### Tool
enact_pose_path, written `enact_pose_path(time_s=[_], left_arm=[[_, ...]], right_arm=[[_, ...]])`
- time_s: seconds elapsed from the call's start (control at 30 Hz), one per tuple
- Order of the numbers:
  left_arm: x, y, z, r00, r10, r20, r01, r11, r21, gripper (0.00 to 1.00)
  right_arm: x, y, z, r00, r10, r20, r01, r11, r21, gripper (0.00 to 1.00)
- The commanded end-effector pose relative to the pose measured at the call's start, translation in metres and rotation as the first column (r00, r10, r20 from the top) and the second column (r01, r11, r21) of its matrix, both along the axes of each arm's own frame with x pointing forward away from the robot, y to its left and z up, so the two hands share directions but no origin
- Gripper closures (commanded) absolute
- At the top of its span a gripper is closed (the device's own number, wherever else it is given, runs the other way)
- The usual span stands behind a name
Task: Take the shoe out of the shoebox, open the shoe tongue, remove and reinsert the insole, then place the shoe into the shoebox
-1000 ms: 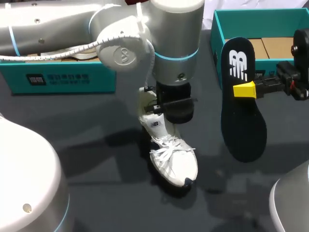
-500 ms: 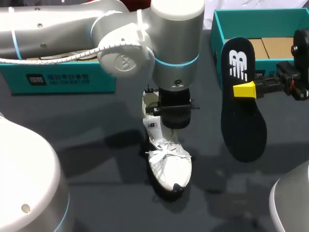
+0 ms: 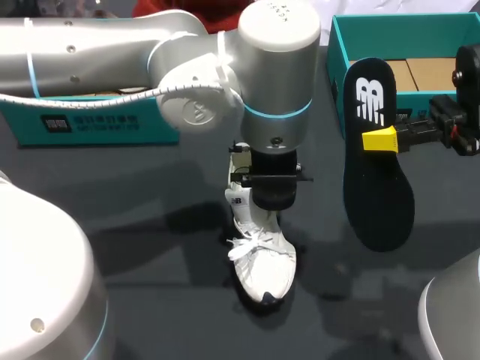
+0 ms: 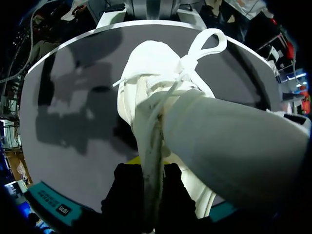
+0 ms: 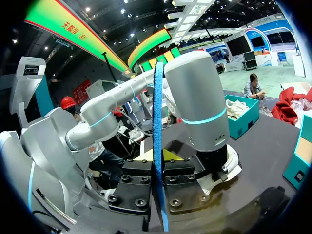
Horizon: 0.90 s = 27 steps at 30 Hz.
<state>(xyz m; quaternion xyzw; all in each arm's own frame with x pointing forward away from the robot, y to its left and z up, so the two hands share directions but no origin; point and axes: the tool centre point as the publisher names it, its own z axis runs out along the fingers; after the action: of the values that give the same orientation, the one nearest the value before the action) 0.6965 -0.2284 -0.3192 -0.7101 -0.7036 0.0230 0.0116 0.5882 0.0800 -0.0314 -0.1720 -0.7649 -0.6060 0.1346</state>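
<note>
Clamps shoe [image 3: 262,259], out of shoebox [image 3: 390,19], in left gripper [image 4: 148,168], pinches removed insole [image 3: 379,187] in right gripper [image 5: 157,165]; apparently leaves reinsertion and reboxing.

Lit evenly from overhead, threw soft shadows across the dark tabletop [image 3: 150,195], gleamed mildly on the left arm [image 3: 97,45].

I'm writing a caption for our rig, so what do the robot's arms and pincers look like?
The left arm is thick silver-grey tubing with rounded joint caps, pale blue rings at the joints and a white coiled cable alongside. The left pincer is black with a yellow tip showing. The right pincer is black, blocky, screw-studded, also yellow-tipped.
</note>
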Motion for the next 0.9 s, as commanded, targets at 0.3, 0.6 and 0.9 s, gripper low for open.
enact_pose_path(time_s=[0.3, 0.6, 0.9], left_arm=[[0.005, -0.006, -0.024, 0.998, -0.055, -0.024, 0.055, 0.998, 0.004, 1.00], [0.007, -0.009, -0.042, 0.996, -0.064, -0.053, 0.065, 0.998, 0.018, 1.00], [0.011, -0.015, -0.056, 0.996, -0.047, -0.073, 0.050, 0.998, 0.040, 1.00]], right_arm=[[-0.007, -0.002, -0.002, 1.000, -0.014, 0.003, 0.014, 1.000, 0.004, 1.00], [-0.007, -0.002, -0.002, 1.000, -0.014, 0.003, 0.014, 1.000, 0.004, 1.00], [-0.007, -0.002, -0.002, 1.000, -0.014, 0.003, 0.014, 1.000, 0.004, 1.00]])
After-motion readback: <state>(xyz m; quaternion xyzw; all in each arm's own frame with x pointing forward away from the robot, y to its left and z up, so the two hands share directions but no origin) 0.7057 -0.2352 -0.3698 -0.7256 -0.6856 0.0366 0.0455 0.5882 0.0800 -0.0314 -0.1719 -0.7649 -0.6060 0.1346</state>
